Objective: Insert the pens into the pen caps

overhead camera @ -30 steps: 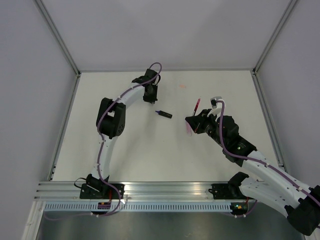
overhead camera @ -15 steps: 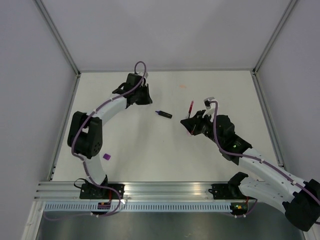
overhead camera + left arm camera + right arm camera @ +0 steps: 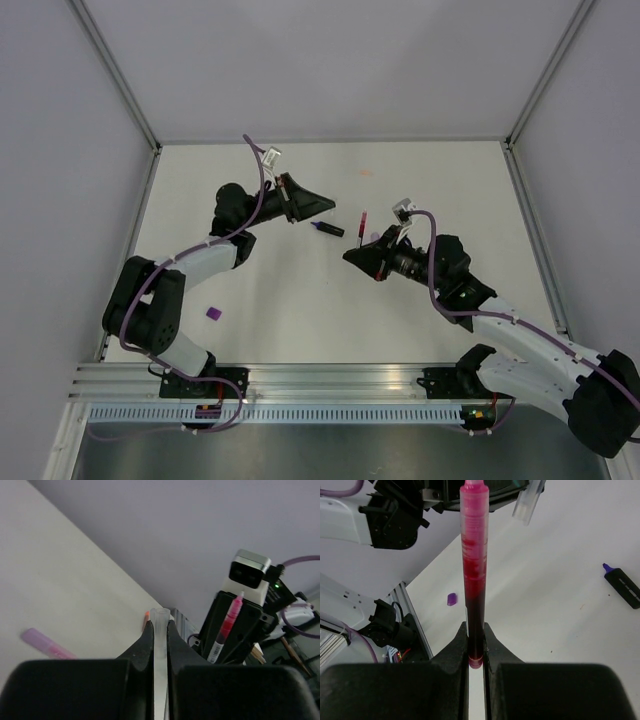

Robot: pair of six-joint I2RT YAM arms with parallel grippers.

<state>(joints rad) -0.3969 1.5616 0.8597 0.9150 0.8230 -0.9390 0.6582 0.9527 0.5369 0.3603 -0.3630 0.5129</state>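
Finds left gripper (image 3: 160,630) closed tight on a pale translucent cap (image 3: 160,616), pinched lengthwise between both fingers, reaching in from the left above the far middle of the table (image 3: 450,180). Finds right gripper (image 3: 474,630) clamped on the lower end of the pink-red pen (image 3: 472,555), shaft sticking out crosswise to the fingers, pink tip pointing toward the left gripper. Places cap and pen tip near each other in the air but apart, the cap off to one side of the tip and not yet on it. Locates dark navy pen (image 3: 329,230) flat on the table between the two grippers, purple nib bare, touched by neither. Locates purple cap (image 3: 213,312) alone on the table at near left, well apart from both pens.
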